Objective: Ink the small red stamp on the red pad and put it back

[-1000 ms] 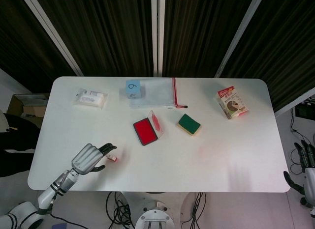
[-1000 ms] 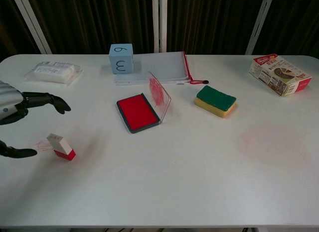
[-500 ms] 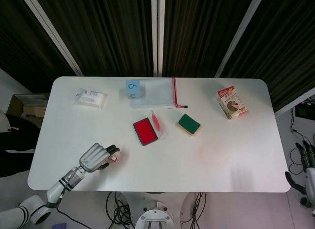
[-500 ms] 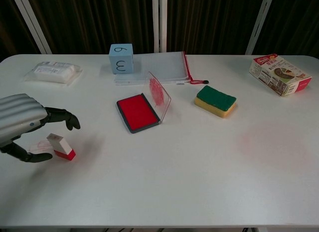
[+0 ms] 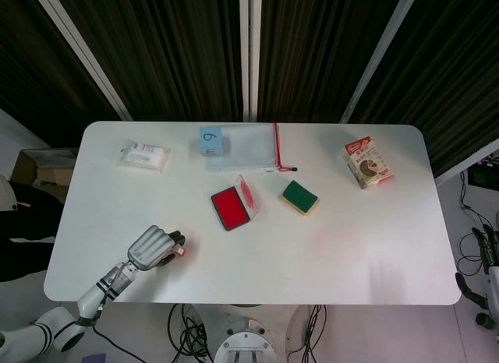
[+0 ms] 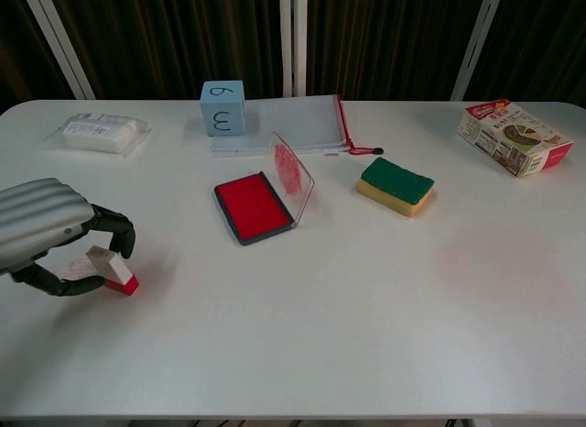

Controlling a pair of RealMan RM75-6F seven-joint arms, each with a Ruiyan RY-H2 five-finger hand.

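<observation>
The small white stamp with the red base (image 6: 112, 269) stands upright on the white worktop (image 6: 366, 317), well to the near-left of the open red ink pad (image 6: 253, 207). Its long axis runs up and down, the white end up, the red base down. I have my left hand (image 6: 50, 235) arched right over it: the dark fingers (image 6: 117, 233) curl down on the far side of the stamp, and the thumb reaches in low from the near-left side. They look to be at the stamp or just touching it, but I cannot tell from either view whether I am actually pinching it yet; the stamp rests on the worktop. In the head view the same hand (image 5: 152, 247) covers most of the stamp, with only a speck of red (image 5: 178, 252) showing beside the fingertips. My right hand (image 5: 490, 263) hangs far off past the worktop's right edge, so the left is plainly the nearer one. I judge the carry will go up and right, toward the pad, which sits open with its clear lid (image 6: 290, 175) raised on the right side.
</observation>
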